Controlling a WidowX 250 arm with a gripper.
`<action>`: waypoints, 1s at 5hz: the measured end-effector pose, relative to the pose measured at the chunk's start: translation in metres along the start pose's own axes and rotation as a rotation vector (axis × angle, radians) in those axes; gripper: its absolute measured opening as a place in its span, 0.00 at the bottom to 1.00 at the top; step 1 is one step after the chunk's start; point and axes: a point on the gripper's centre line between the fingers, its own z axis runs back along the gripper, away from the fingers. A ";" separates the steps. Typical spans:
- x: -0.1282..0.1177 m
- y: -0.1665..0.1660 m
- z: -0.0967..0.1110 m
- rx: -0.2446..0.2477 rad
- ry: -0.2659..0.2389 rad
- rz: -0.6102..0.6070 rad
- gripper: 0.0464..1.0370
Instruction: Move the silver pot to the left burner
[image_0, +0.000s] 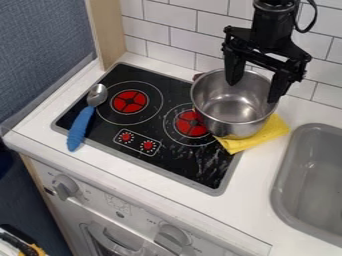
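Taking hold of the silver pot (230, 111) should be easiest at its thin upper wall; expect it light and stiff, but the smooth metal may slip or swing if you pinch off-centre. Your end effector (253, 91) is spread open above it. The pot lies over the yellow cloth (267, 134) and the stovetop's (167, 102) right edge, and inside you see only its bare bottom.
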 end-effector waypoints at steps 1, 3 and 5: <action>-0.002 -0.001 -0.014 -0.003 0.035 -0.002 0.96; 0.004 -0.019 -0.039 -0.022 0.022 -0.057 0.96; 0.011 -0.021 -0.065 -0.017 0.064 -0.066 0.70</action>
